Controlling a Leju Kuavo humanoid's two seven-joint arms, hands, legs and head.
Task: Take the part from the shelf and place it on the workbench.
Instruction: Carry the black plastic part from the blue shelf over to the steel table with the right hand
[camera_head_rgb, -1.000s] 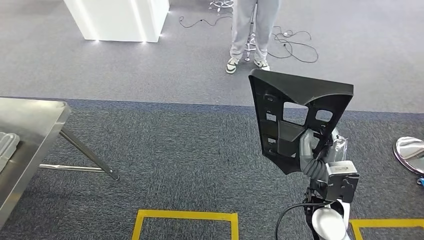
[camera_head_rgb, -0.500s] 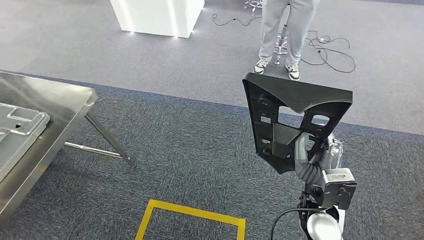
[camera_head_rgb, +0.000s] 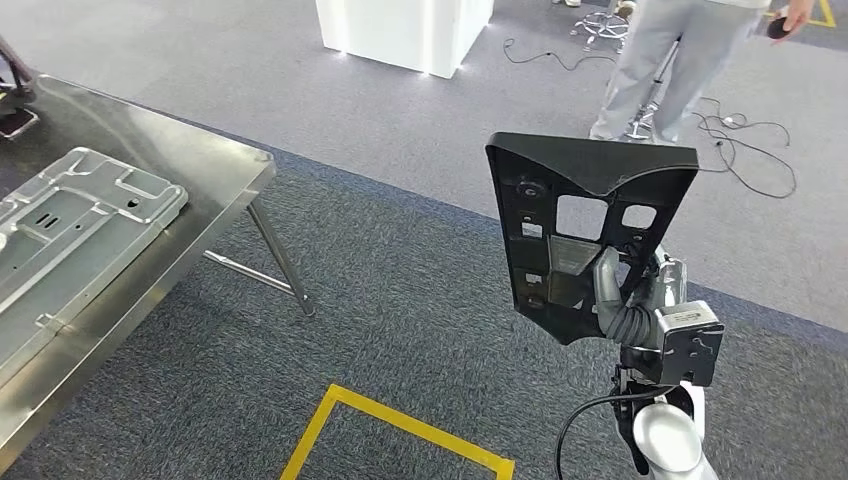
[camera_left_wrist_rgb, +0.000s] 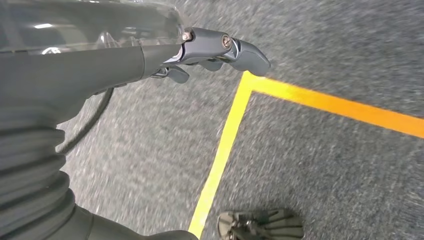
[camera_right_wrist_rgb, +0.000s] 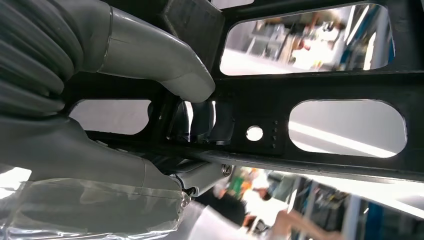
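A black plastic part (camera_head_rgb: 590, 200) with several cut-out windows stands upright in front of me, held from behind by my right hand (camera_head_rgb: 620, 290). In the right wrist view the thumb (camera_right_wrist_rgb: 155, 60) and fingers grip a bar of the part (camera_right_wrist_rgb: 320, 90). The steel workbench (camera_head_rgb: 215, 165) lies at the left, well apart from the part. My left hand (camera_left_wrist_rgb: 215, 50) hangs over the carpet, holding nothing, its fingers stretched out.
A silver stamped metal panel (camera_head_rgb: 70, 220) lies on the workbench. Yellow floor tape (camera_head_rgb: 400, 430) marks a box on the carpet below. A person (camera_head_rgb: 670, 60) stands at the back right beside cables (camera_head_rgb: 745, 150); a white pedestal (camera_head_rgb: 400, 30) stands at the back.
The whole view has swung: the workbench and its panel now reach further into the picture from the left. The black part stays in my right hand.
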